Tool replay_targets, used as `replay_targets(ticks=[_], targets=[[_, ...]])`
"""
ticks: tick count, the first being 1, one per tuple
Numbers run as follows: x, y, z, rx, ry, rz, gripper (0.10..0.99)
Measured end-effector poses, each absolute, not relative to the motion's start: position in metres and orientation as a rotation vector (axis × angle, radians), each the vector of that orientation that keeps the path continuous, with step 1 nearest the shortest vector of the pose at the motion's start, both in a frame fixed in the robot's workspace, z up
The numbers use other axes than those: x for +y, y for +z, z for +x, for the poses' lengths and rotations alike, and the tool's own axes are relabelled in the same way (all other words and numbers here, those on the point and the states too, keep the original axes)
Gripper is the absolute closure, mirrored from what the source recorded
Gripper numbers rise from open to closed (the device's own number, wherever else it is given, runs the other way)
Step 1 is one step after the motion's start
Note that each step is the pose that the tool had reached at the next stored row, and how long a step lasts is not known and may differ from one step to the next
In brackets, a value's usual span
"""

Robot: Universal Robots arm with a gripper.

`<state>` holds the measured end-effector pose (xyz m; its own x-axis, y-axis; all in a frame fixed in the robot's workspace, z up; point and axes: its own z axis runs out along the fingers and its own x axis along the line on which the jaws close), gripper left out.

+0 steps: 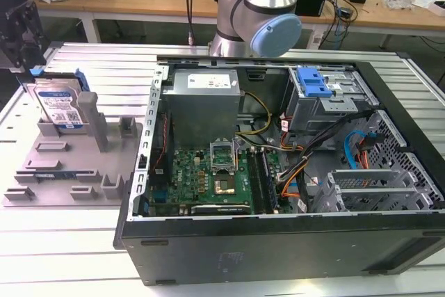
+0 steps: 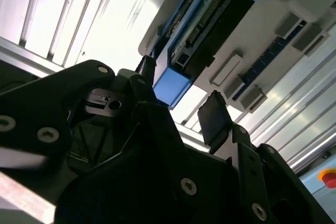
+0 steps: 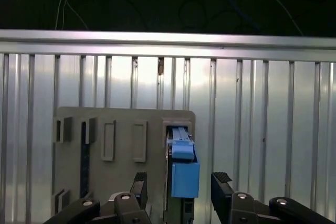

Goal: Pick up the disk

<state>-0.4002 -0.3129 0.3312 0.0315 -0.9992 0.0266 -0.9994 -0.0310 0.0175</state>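
The disk (image 1: 59,106) stands on edge in a slot at the far end of the grey fixture plate (image 1: 69,165), at the exterior view's left, its barcode label facing out and a blue side rail (image 1: 87,106) beside it. My black gripper (image 1: 26,57) hangs just above the disk's top edge. In both wrist views the gripper (image 3: 180,184) (image 2: 178,95) is open. Its fingers (image 3: 220,181) straddle the disk's blue rail end (image 3: 185,174) (image 2: 170,85) with a gap on each side, touching nothing.
An open computer case (image 1: 278,255) lies at the exterior view's right of the fixture, with a motherboard (image 1: 208,179), a power supply (image 1: 205,102) and a blue drive-bay bracket (image 1: 311,83) inside. The arm's base (image 1: 261,12) rises behind it. Ribbed metal tabletop (image 1: 62,241) surrounds both.
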Motion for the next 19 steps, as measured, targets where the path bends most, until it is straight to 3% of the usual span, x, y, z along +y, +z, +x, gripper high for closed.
replay_targets(ticks=[19], targets=[[-0.307, 0.309, -0.405, -2.164, 0.012, 2.233, 0.498]])
